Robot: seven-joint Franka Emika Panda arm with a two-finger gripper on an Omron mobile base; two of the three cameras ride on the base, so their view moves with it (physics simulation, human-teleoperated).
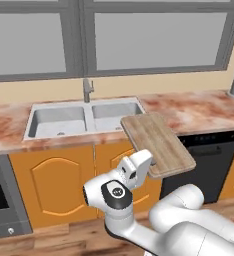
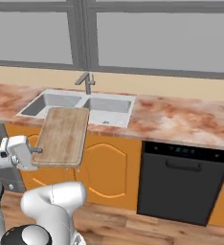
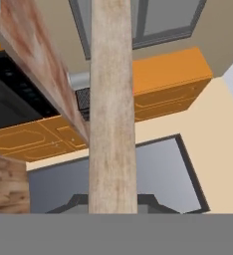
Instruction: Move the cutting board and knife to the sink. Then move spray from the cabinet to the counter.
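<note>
While the gripper (image 2: 37,150) was clamped tight on the cutting board's (image 2: 62,135) near edge | board held level, reaching ahead of the hand toward the sink (image 2: 102,111) | step: carrying board to sink | next: push forward, lower into basin, release.

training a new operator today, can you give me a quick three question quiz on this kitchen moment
1. True or false: the cutting board lies flat on the counter.
2. Which has the pincer closed on: (a) a spray bottle, (b) the cutting board, (c) nothing?
3. Fill in: the board's far end hangs over the front edge of the ___.

Key
1. False: it is held up in the air.
2. b
3. sink
</note>
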